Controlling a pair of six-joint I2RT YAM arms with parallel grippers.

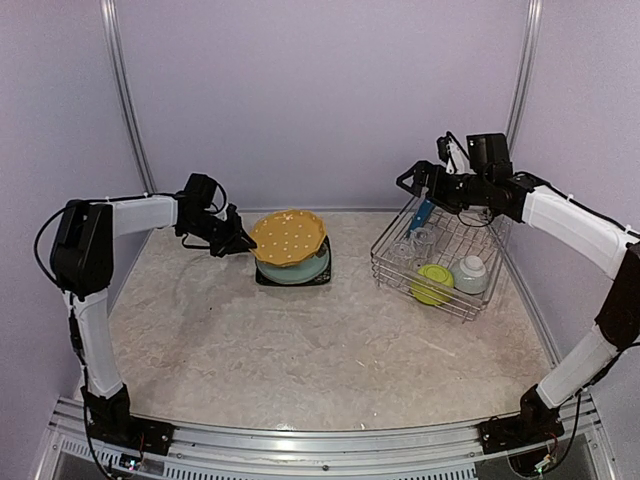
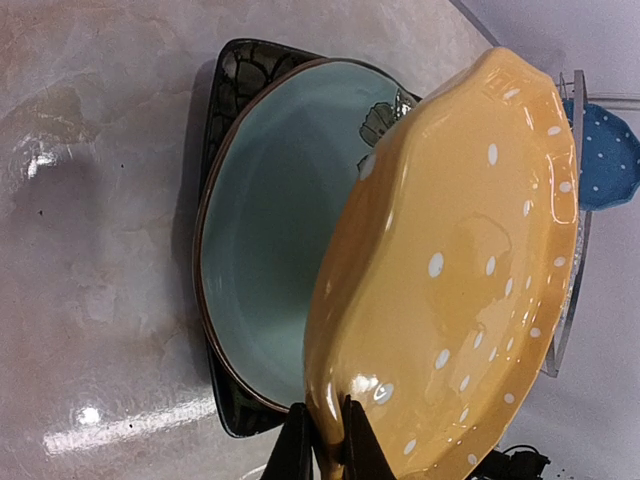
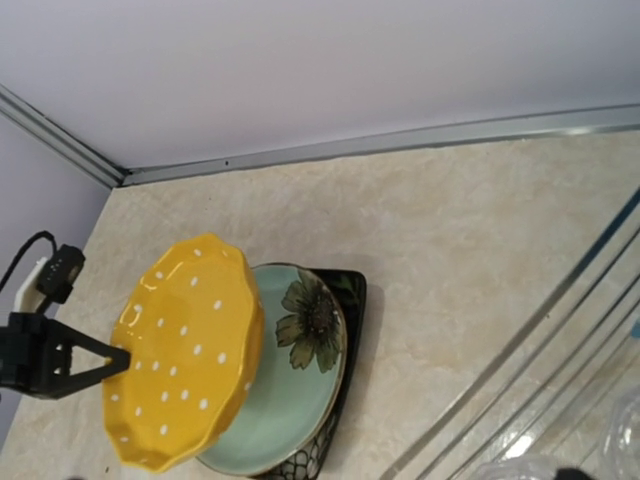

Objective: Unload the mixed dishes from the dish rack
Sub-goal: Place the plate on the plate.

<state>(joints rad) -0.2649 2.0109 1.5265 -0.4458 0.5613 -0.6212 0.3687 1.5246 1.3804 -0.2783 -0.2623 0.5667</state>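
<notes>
My left gripper point(image 1: 240, 243) point(image 2: 328, 440) is shut on the rim of the yellow white-dotted plate point(image 1: 288, 236) point(image 2: 460, 270) point(image 3: 185, 350). It holds the plate tilted just above the teal flowered plate point(image 1: 300, 268) point(image 2: 270, 230) point(image 3: 300, 380), which lies on the black square plate point(image 1: 325, 275) point(image 2: 235, 75) point(image 3: 350, 290). At the right stands the dish rack point(image 1: 400, 285) point(image 3: 560, 330). It holds an upright blue dotted plate point(image 1: 422, 214) point(image 2: 608, 155), clear glasses point(image 1: 410, 245), a lime-green bowl point(image 1: 434, 284) and a pale grey-green bowl point(image 1: 470, 273). My right gripper point(image 1: 412, 183) hangs open over the rack's far left corner, above the blue plate.
Purple walls with metal corner posts point(image 1: 125, 110) close in the back and sides. Marble tabletop point(image 1: 300, 350) lies between the plate stack and the arm bases. The rack sits close to the right wall.
</notes>
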